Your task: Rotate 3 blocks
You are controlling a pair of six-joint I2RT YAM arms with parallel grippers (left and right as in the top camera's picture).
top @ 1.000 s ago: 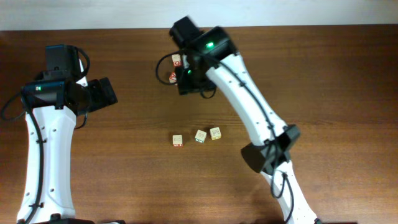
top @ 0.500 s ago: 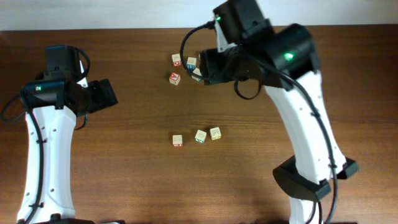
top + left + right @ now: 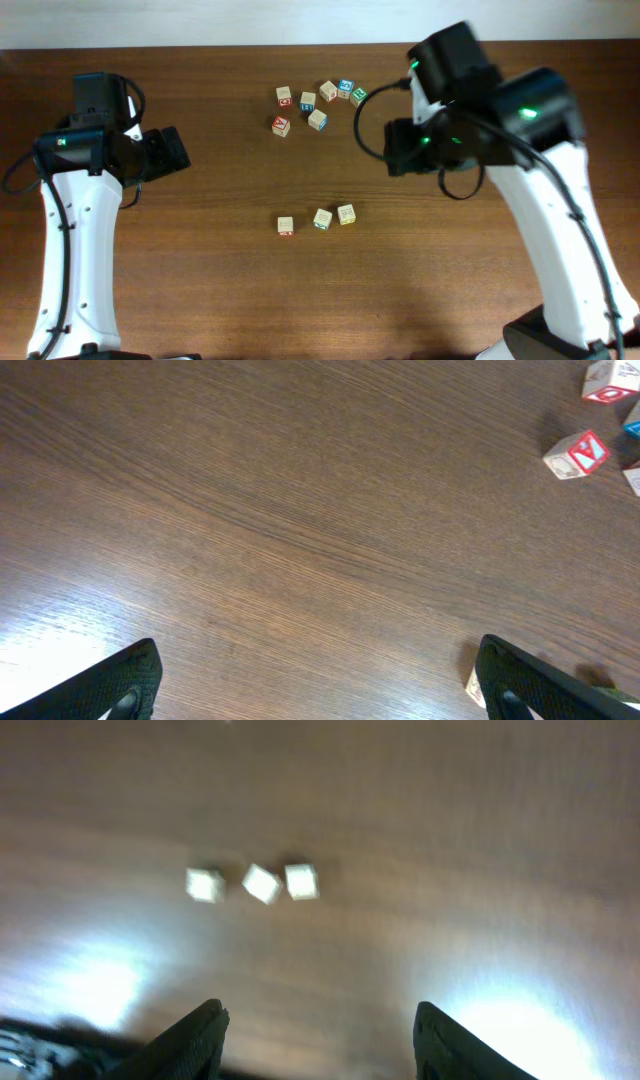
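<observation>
Three small pale blocks lie in a short row near the table's middle: a red-printed one (image 3: 286, 225), a green-printed one (image 3: 322, 219) and a yellow-printed one (image 3: 346, 213). The right wrist view shows them blurred and far ahead (image 3: 262, 883). My right gripper (image 3: 395, 150) (image 3: 322, 1040) hovers up and to the right of the row, open, with nothing between its fingers. Far to the left, my left gripper (image 3: 180, 150) (image 3: 322, 685) stands wide open and empty. The corner of a pale cube (image 3: 473, 685) peeks out beside its right finger.
Several similar alphabet cubes (image 3: 317, 120) are clustered at the back of the wooden table (image 3: 200, 280), between the two arms. Two of them, with red print (image 3: 578, 455), show at the top right of the left wrist view.
My right arm has swung away from the back cluster to the right, uncovering those cubes, and its jaws have widened. The left arm and the three blocks have not moved.
</observation>
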